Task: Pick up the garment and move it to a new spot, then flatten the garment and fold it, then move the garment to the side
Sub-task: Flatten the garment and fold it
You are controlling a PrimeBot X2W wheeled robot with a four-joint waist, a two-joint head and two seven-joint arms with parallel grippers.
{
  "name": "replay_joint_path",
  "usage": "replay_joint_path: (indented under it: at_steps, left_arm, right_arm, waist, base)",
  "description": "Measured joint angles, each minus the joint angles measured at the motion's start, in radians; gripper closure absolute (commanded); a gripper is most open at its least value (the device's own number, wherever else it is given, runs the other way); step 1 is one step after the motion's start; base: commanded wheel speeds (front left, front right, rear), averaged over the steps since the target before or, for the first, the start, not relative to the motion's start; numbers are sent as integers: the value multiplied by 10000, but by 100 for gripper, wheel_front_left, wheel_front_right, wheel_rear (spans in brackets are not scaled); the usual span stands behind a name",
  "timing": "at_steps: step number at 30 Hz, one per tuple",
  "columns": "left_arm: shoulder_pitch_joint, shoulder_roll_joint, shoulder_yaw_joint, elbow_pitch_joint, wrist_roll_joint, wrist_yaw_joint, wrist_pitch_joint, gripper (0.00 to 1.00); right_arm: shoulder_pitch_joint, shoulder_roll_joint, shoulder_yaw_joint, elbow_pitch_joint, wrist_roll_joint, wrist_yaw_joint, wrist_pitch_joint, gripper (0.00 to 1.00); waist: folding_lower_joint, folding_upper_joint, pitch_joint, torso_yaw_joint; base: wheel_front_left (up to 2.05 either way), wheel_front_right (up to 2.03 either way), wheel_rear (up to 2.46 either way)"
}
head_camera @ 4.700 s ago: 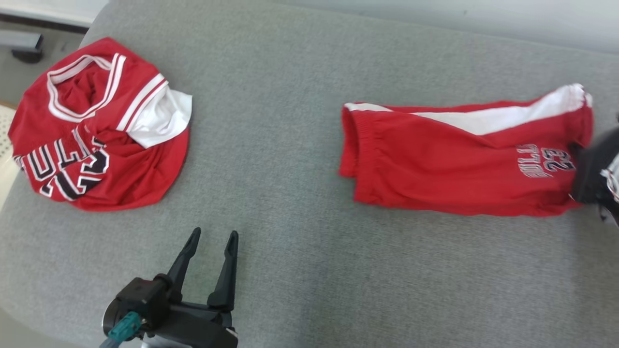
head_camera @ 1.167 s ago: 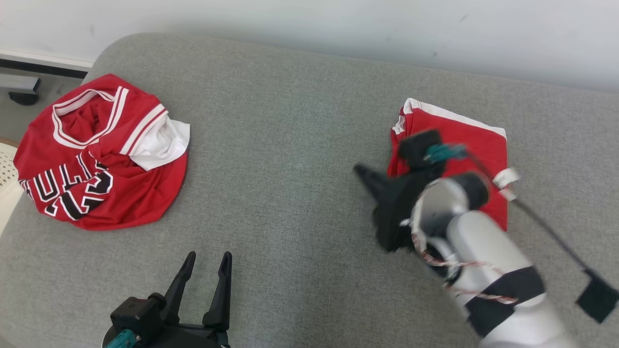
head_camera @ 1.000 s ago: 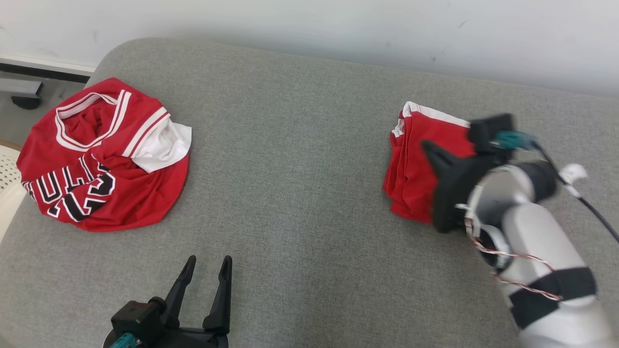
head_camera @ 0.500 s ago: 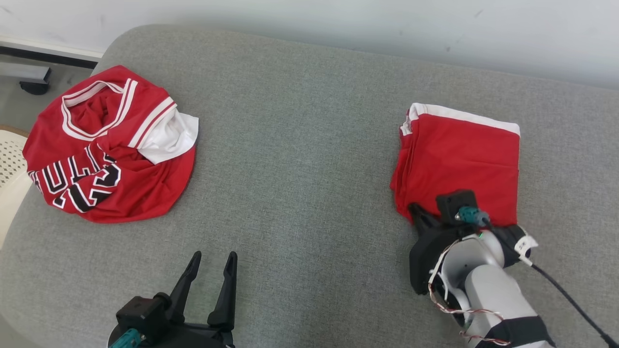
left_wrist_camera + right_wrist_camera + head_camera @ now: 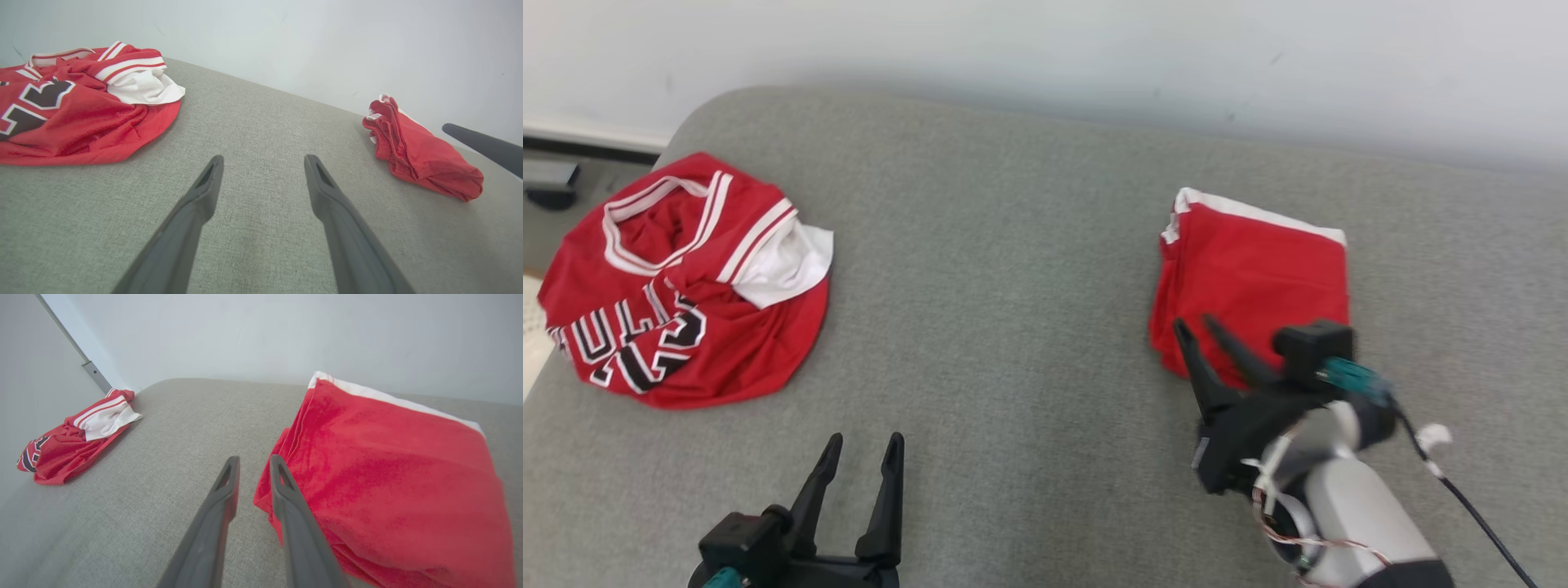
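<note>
The garment [image 5: 1258, 278] is a pair of red shorts with a white stripe, folded into a compact rectangle on the right of the grey cushion [image 5: 1013, 327]. It also shows in the left wrist view [image 5: 421, 157] and the right wrist view [image 5: 388, 469]. My right gripper [image 5: 1196, 327] hovers at its near left corner, jaws a narrow gap apart with nothing between them [image 5: 254, 460]. One right finger [image 5: 482, 145] enters the left wrist view from the right. My left gripper [image 5: 863, 441] stands open and empty at the front left [image 5: 263, 159], well away from the garment.
A crumpled red jersey [image 5: 686, 286] with white trim and black lettering lies at the cushion's far left [image 5: 69, 110] [image 5: 73, 445]. A pale wall [image 5: 1045, 49] runs behind the cushion. The cushion's rounded left edge drops to the floor.
My right gripper has drawn back from the folded garment's near left corner and its jaws have parted. The head camera has shifted a little. The left gripper keeps its place.
</note>
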Motion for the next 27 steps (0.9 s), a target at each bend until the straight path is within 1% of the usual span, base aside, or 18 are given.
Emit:
replay_joint_path:
  at_steps: [3, 4, 6, 9, 13, 15, 16, 20, 23, 27]
  left_arm:
    - [161, 19, 171, -146, 94, -2, -40, 0]
    - [161, 19, 171, -146, 94, -2, -40, 0]
    - [221, 17, 374, -205, 173, -2, -44, 0]
    - [399, -27, 729, -441, 575, -27, -58, 0]
    - [676, -309, 1459, -811, 1076, -61, -61, 0]
    - [884, -431, 1841, -1007, 1350, -105, -63, 0]
    - [1193, -562, 2173, -1097, 1530, -267, -69, 0]
    - [1627, -834, 2738, -1091, 1806, -608, -69, 0]
    - [1829, -1026, 3070, -936, 1944, -813, -69, 0]
    - [2039, -1183, 3327, -514, 2128, -1076, -69, 0]
  right_arm:
    - [639, -12, -619, -731, -132, 0, -215, 0]
    - [639, -12, -619, -731, -132, 0, -215, 0]
    - [1150, -12, -1026, -1225, -196, 0, -506, 0]
    - [1860, -12, -1597, -1766, -314, 0, -951, 0]
    - [2715, -19, -2372, -2061, -412, 0, -1384, 0]
    - [3034, -21, -2566, -2054, -63, 0, -1682, 0]
    - [3250, -10, -2669, -1958, 19, 0, -1939, 0]
    - [3566, -17, -2830, -1613, 23, 0, -2441, 0]
    - [3723, -15, -2640, -1528, -548, 0, -2786, 0]
    - [3948, -4, -2441, -1319, -556, 0, -2976, 0]
  waist:
    - [0, 0, -189, -201]
    - [0, 0, -189, -201]
    - [0, 0, -316, -351]
    - [0, 0, -526, -573]
    - [-1, 0, -823, -844]
    - [0, 0, -970, -986]
    - [-1, 0, -1122, -1141]
    - [-1, 0, -1423, -1452]
    - [-1, -1, -1611, -1673]
    - [-1, -1, -1801, -1926]
  base:
    - [0, 0, 0]
    - [0, 0, 0]
    - [0, 0, 0]
    - [0, 0, 0]
    - [0, 0, 0]
    - [0, 0, 0]
    - [0, 0, 0]
    - [0, 0, 0]
    - [0, 0, 0]
    - [0, 0, 0]
